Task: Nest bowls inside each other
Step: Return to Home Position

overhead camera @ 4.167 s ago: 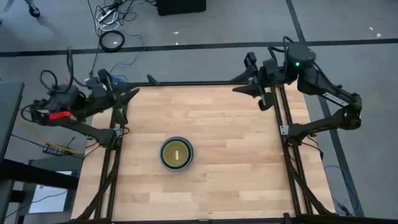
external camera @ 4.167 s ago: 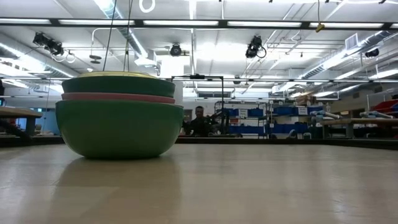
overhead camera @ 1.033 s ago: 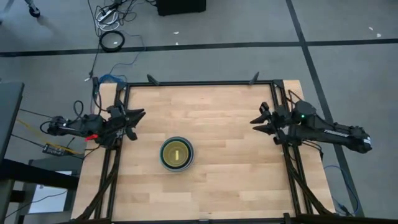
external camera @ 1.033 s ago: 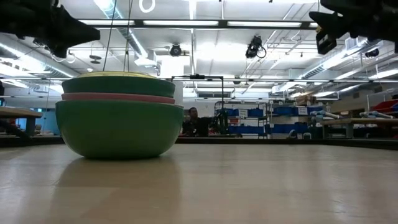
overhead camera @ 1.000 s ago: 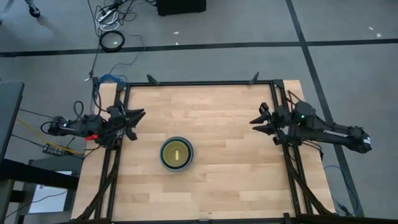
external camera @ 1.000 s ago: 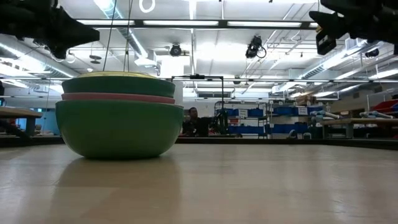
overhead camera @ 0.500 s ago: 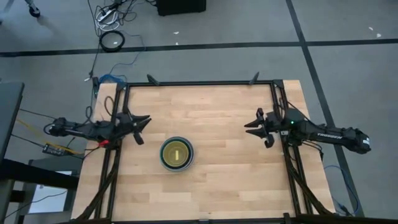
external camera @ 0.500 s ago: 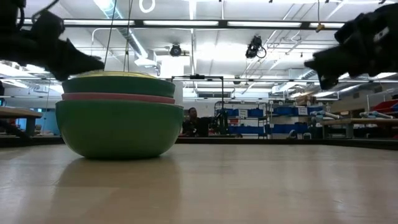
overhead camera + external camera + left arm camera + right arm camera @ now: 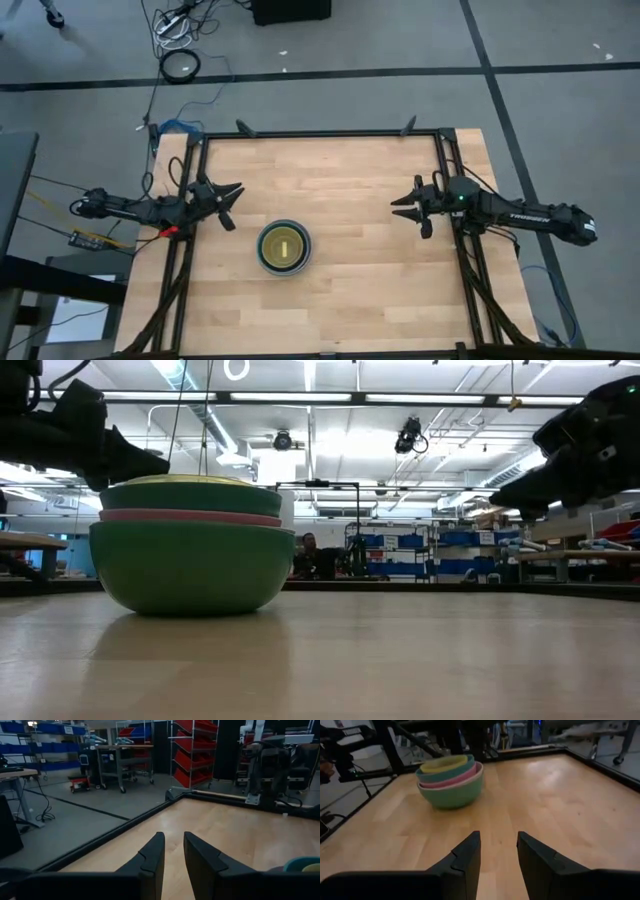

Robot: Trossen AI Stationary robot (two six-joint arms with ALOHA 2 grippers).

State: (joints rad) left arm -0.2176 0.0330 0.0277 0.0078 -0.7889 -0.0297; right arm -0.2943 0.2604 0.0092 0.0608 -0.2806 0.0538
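Observation:
The bowls (image 9: 284, 247) stand nested in one stack near the table's middle: a sage green one outermost, then pink, teal and yellow (image 9: 451, 779). The green bowl's base rests on the wood (image 9: 190, 555). My left gripper (image 9: 231, 205) hovers open at the table's left edge, to the left of the stack and a little farther back, with nothing between its fingers (image 9: 172, 837). My right gripper (image 9: 398, 208) hovers open near the right edge, pointing toward the stack, also empty (image 9: 497, 837).
A black frame rail (image 9: 320, 133) runs round the wooden table top. Bare wood lies between each gripper and the stack. Cables and a coil (image 9: 180, 65) lie on the floor beyond the far edge. A person (image 9: 320, 555) sits far off in the room.
Both grippers have come down closer to the table top and shifted slightly toward the table's near side. The right one has tipped a little downward. The stack of bowls has stayed where it was.

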